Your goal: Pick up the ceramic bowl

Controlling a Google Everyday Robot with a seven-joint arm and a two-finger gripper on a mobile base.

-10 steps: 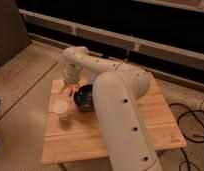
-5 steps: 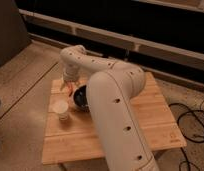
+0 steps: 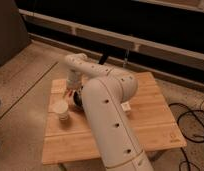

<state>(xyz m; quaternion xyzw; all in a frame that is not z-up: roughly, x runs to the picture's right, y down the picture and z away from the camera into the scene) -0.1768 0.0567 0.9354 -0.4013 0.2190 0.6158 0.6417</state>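
The ceramic bowl (image 3: 77, 101) is a dark, round bowl on the left part of the wooden table (image 3: 150, 125). Only a sliver of it shows, because my white arm (image 3: 107, 115) covers most of it. My gripper (image 3: 70, 93) hangs from the bent wrist at the bowl's left rim, just above the table. I cannot tell whether it touches the bowl.
A small white cup (image 3: 61, 110) stands just left and in front of the bowl, close to the gripper. A small white tag (image 3: 126, 106) lies mid-table. Black cables (image 3: 191, 120) lie on the floor to the right. A dark wall with rails runs behind the table.
My arm has swung further across the bowl and now hides more of it. The gripper has come lower at the bowl's left side. The cup has not moved.
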